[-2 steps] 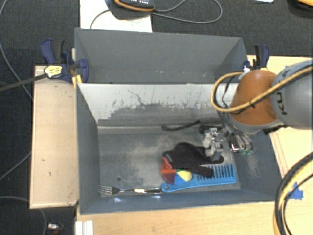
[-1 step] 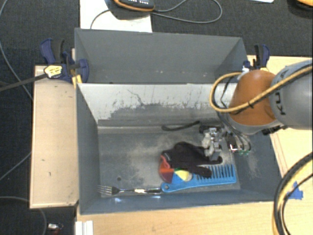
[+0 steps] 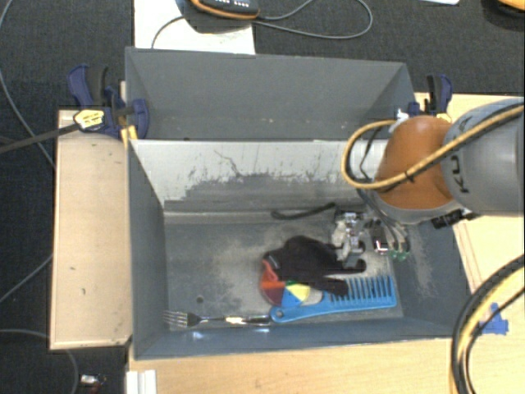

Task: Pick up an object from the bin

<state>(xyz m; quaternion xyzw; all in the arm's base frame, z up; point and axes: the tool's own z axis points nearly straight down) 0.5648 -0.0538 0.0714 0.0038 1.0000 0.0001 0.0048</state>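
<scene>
In the camera view the arm (image 3: 492,162) is reaching in from the right across the bin's (image 3: 148,253) right wall, with its orange cover (image 3: 414,171) sitting above the far right part of the floor. The wrist is pointing downward. The tool (image 3: 351,240) is hanging low over the floor, right of centre, at the right end of a black cloth (image 3: 308,259). I cannot tell whether it is touching the cloth, nor whether it is released or clenched.

The cloth is lying crumpled in a small heap, overlapping a red piece (image 3: 269,279) on its left and a yellow piece (image 3: 297,292) on its near side. A blue comb (image 3: 349,296) is lying just nearer than the tool, its teeth facing it and its handle touching the heap. A fork (image 3: 215,321) is lying along the near wall, its handle ending just beside the comb. A thin black cord (image 3: 302,213) is resting by the far wall.
</scene>
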